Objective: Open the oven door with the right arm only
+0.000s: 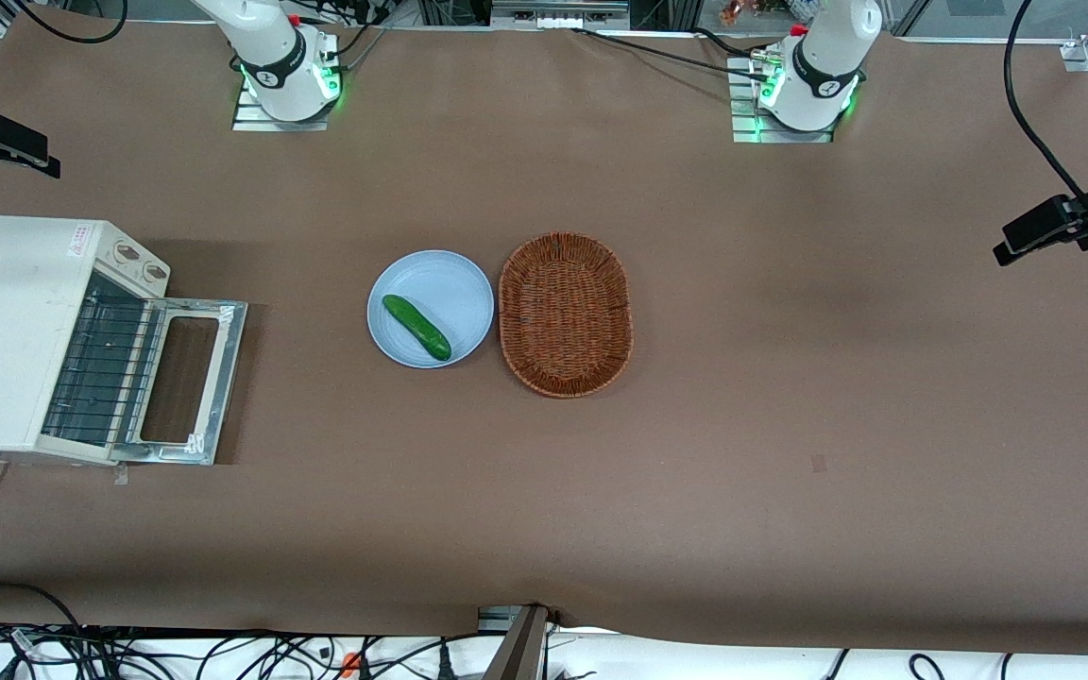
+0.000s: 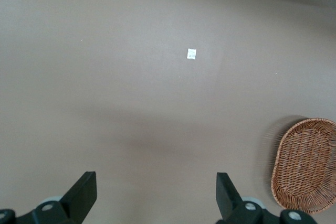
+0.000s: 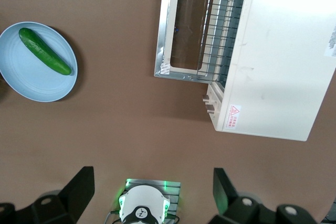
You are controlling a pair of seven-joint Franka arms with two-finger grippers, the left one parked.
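Right wrist view showed the gripper (image 3: 152,190) high above the table, fingers spread, holding nothing. Oven door (image 3: 185,27) lay fully open. Front and left wrist views showed the basket (image 1: 565,314).

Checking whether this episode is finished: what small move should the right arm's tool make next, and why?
Probably none beyond a hold in place. The oven door already lies folded down flat on the table, exposing the wire rack. The tool hangs open, high above the table near its arm's base, touching nothing.
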